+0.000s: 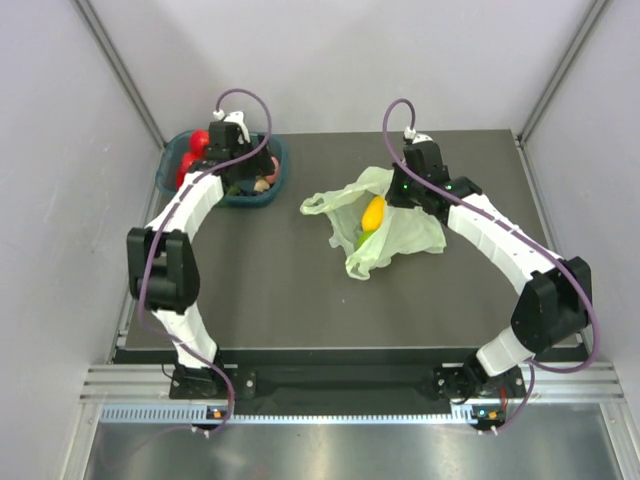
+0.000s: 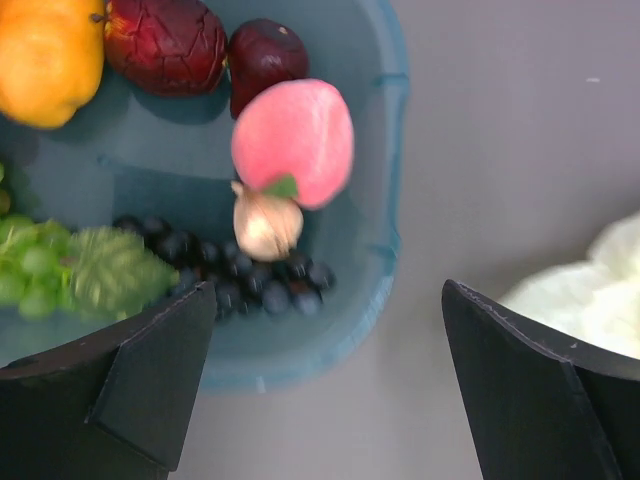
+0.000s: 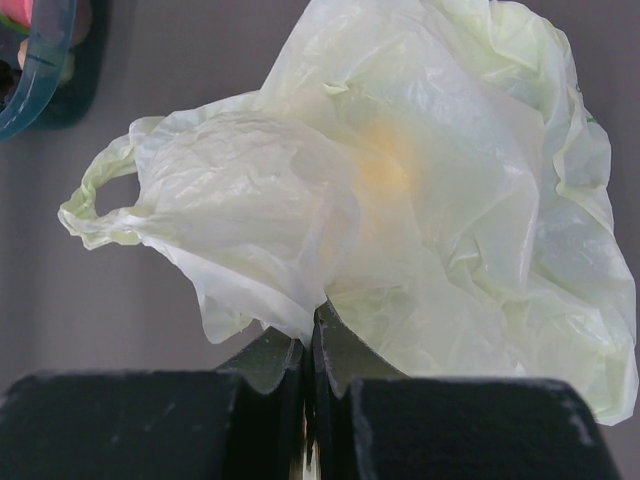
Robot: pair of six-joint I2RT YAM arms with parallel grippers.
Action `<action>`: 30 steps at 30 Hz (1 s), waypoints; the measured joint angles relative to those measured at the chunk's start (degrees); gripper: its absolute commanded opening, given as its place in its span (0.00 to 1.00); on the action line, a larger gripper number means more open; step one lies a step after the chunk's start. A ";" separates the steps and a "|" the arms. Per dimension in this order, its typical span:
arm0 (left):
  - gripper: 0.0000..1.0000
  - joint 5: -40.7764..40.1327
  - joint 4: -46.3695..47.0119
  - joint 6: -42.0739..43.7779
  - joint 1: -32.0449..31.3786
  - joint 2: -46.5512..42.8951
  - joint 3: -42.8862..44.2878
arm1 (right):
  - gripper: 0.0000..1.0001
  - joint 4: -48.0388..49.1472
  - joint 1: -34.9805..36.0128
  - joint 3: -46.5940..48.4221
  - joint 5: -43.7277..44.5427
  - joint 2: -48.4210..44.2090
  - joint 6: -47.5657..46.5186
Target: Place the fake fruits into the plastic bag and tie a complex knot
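Closest to the lens, the black fingers [image 3: 400, 420] of the right gripper [image 3: 312, 345] are pressed together on a fold of the bag [image 3: 420, 180]. The left gripper [image 2: 328, 290] is held spread wide over the basket [image 2: 395, 150], with nothing between its fingers [image 2: 130, 390].

The dark table [image 1: 280, 290] is seen from above. The bag is spread crumpled right of its centre, and one handle loop [image 3: 100, 190] is stretched out toward the basket. A yellow fruit [image 1: 373, 212] and a green fruit [image 1: 362, 240] are seen inside the bag through its mouth.

The teal basket is set at the far left corner, apart from the bag. In it are laid an orange fruit [image 2: 45, 60], a dark red fruit [image 2: 165, 45], a pink peach [image 2: 293, 140], a purple plum [image 2: 265, 55], green grapes [image 2: 60, 270], dark grapes [image 2: 240, 275] and a garlic bulb [image 2: 265, 225], which is touched by the peach.
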 measured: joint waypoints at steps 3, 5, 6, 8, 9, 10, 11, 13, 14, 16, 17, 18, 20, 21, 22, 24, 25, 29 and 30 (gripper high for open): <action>0.99 -0.63 -1.46 1.22 0.52 7.32 5.81 | 0.00 0.02 0.00 0.00 -0.07 0.00 -0.07; 0.99 -0.50 -2.16 1.53 0.83 10.91 8.81 | 0.00 -0.02 -0.02 0.00 -0.04 0.00 -0.09; 0.99 -0.42 -2.36 1.66 1.01 12.66 10.43 | 0.00 0.00 -0.02 0.00 -0.04 0.00 -0.13; 0.99 -0.20 -3.54 1.92 1.38 16.02 14.16 | 0.00 -0.02 -0.02 0.00 -0.07 0.00 -0.33; 0.99 -0.22 -4.07 2.10 1.55 17.84 16.37 | 0.00 -0.02 -0.02 0.00 -0.09 0.00 -0.39; 0.99 -0.20 -4.61 2.25 1.70 19.56 18.40 | 0.00 -0.04 -0.02 0.00 -0.09 0.00 -0.46; 0.99 -0.24 -4.83 2.40 1.81 21.11 20.17 | 0.00 -0.04 -0.04 0.00 -0.09 0.00 -0.48; 0.99 -0.37 -5.29 2.58 1.88 23.58 22.80 | 0.00 -0.04 -0.11 0.00 -0.13 0.00 -0.50; 0.99 -0.44 -5.51 2.71 1.92 24.72 23.80 | 0.00 -0.04 -0.15 0.00 -0.13 0.00 -0.52; 0.98 -0.50 -6.62 2.84 1.95 26.71 25.81 | 0.00 -0.04 -0.20 0.00 -0.13 0.00 -0.52; 0.98 -0.50 -7.30 2.93 1.95 27.65 26.80 | 0.00 -0.04 -0.22 0.00 -0.13 0.00 -0.52; 0.98 -0.46 -7.82 2.95 1.95 28.55 27.65 | 0.00 -0.07 -0.22 0.00 -0.13 0.00 -0.55; 0.98 -0.24 -8.63 2.97 1.95 29.92 28.59 | 0.00 -0.07 -0.24 0.00 -0.13 0.00 -0.55; 0.96 -0.04 -9.14 3.02 1.92 30.40 28.79 | 0.00 -0.07 -0.24 0.00 -0.13 0.00 -0.55; 0.95 0.17 -9.60 3.02 1.95 30.73 28.83 | 0.00 -0.09 -0.24 0.00 -0.13 0.00 -0.55; 0.89 0.44 -10.49 3.08 1.97 31.28 29.16 | 0.00 -0.07 -0.26 0.00 -0.13 0.00 -0.55; 0.80 0.44 -10.97 3.10 2.01 31.67 29.57 | 0.00 -0.07 -0.26 0.00 -0.15 0.00 -0.55; 0.58 0.50 -12.37 3.39 2.03 33.29 32.06 | 0.00 -0.09 -0.26 0.00 -0.13 0.00 -0.55; 0.57 0.55 -12.39 3.39 2.01 33.29 32.09 | 0.00 -0.09 -0.26 0.00 -0.13 0.00 -0.57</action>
